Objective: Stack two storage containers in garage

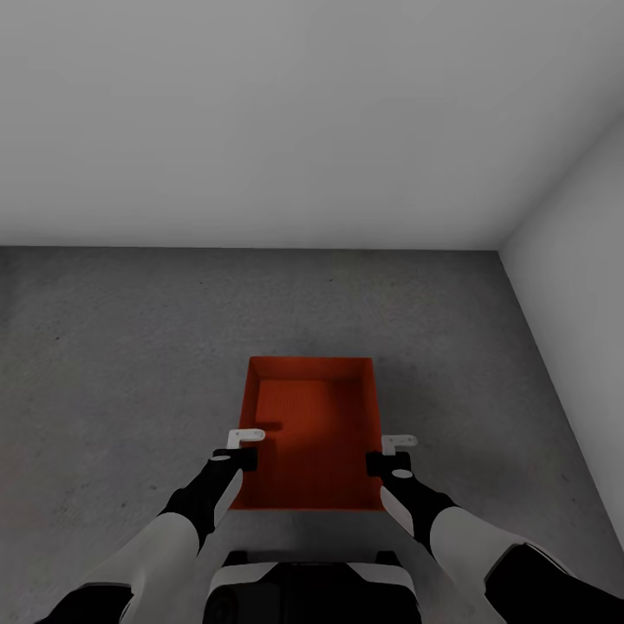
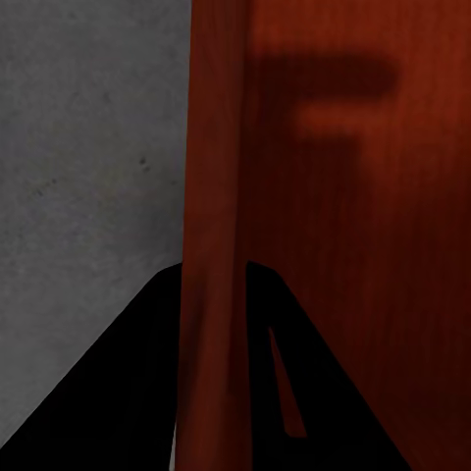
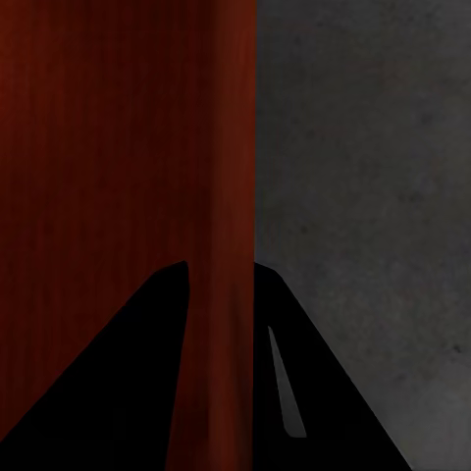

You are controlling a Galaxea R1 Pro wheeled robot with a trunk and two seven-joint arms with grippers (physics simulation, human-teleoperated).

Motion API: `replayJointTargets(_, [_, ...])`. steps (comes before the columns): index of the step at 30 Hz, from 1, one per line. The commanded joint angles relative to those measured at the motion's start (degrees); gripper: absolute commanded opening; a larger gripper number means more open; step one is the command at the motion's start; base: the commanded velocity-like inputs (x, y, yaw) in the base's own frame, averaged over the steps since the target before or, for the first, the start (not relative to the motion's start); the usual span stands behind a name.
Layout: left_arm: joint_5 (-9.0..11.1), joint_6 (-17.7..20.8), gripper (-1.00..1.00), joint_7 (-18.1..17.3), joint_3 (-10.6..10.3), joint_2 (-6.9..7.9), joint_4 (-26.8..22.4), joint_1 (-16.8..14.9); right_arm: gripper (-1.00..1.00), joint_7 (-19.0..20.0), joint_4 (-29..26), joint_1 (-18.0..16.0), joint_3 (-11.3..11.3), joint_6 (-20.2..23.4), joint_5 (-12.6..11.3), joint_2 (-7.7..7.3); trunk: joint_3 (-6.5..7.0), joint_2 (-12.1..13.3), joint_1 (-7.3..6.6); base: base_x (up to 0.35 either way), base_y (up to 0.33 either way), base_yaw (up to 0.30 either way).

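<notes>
One orange-red storage container sits open-topped and empty just ahead of me, over the dark grey concrete floor; I cannot tell if it touches the floor. My left gripper is shut on its left wall, my right gripper on its right wall. In the left wrist view the gripper straddles the thin wall of the container, with the floor beside it. The right wrist view has the same grip on the container, next to the floor. The second container is out of view.
A plain white back wall stands a short way beyond the container. A white side wall closes the corner on the right. Bare concrete stretches to the left.
</notes>
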Motion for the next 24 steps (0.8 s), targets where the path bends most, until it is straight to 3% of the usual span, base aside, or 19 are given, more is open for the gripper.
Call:
replayJointTargets(1, [-0.08, 0.42, -1.00, 0.37, -0.14, 2.46, 0.09, 0.05, -1.00, -0.04, -0.10, -0.09, -0.87, -2.10, 0.36, -0.03, -0.24, -0.49, 0.24, 0.000, 0.000, 0.000])
replayJointTargets(24, [-0.08, 0.51, -1.00, 0.03, -0.14, 2.58, 0.08, 0.05, -1.00, -0.04, -0.10, -0.09, -0.87, -2.08, 0.36, -0.03, -4.37, -9.71, 5.29, 0.000, 0.000, 0.000])
